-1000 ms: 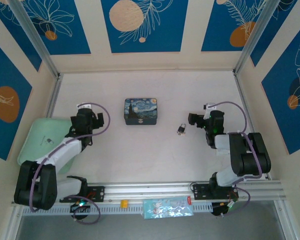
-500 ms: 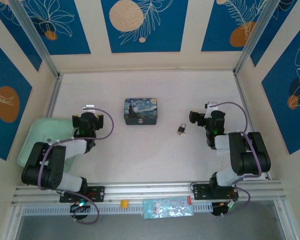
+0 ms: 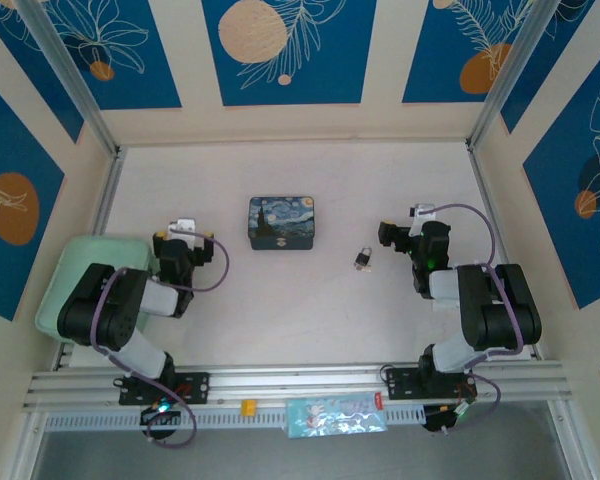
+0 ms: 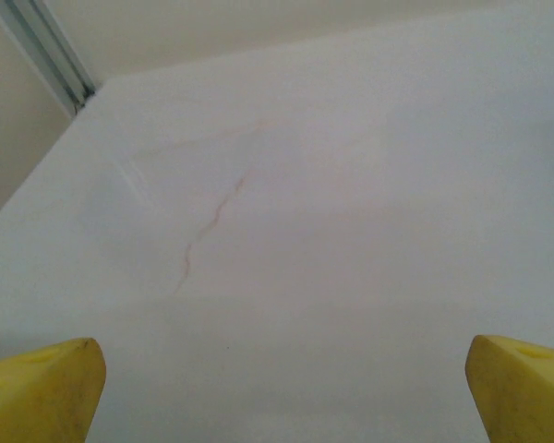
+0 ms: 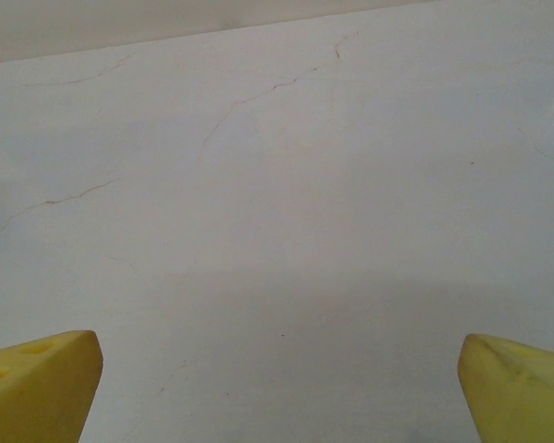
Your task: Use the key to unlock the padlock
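White table [image 3: 310, 310], faint cracks. Green tray [image 3: 75, 270] sat at left edge, beside left arm [image 3: 115, 305]. Blue painted box [image 3: 281, 222] mid-table, toward back. left gripper [image 3: 183, 233] was low over table, just right of tray: fingers spread wide, held nothing. right gripper [image 3: 389, 236] same, wide apart and empty. padlock [image 3: 363, 259] lay on table between box and right gripper, untouched. Couldn't make out key.
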